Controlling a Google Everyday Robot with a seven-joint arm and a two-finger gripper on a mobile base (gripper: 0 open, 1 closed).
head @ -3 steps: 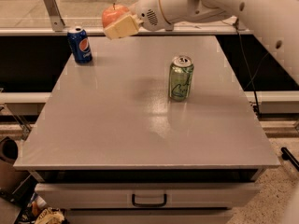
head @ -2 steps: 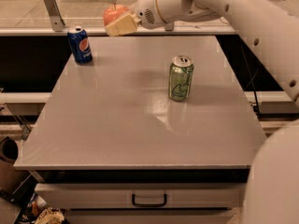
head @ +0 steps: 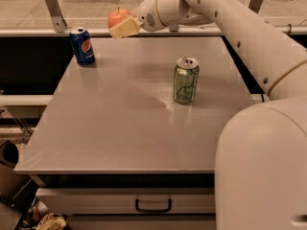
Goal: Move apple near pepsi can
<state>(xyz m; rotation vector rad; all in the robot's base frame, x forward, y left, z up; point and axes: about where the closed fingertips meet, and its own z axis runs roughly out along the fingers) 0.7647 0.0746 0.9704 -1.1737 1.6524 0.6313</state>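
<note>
The gripper (head: 123, 27) pinches the apple (head: 117, 17) above the far edge of the desk (head: 120, 128), hardly moved since a second ago. It hangs near the pepsi can (head: 82, 46), so I think only lowering remains.

I work with one camera only. It looks down from above the near edge of the table (head: 120, 128) and faces its far edge. The arm (head: 249, 37) looms close on my right. The gripper (head: 123, 27), clasping the apple (head: 116, 17), sits top left over that far edge.
</note>
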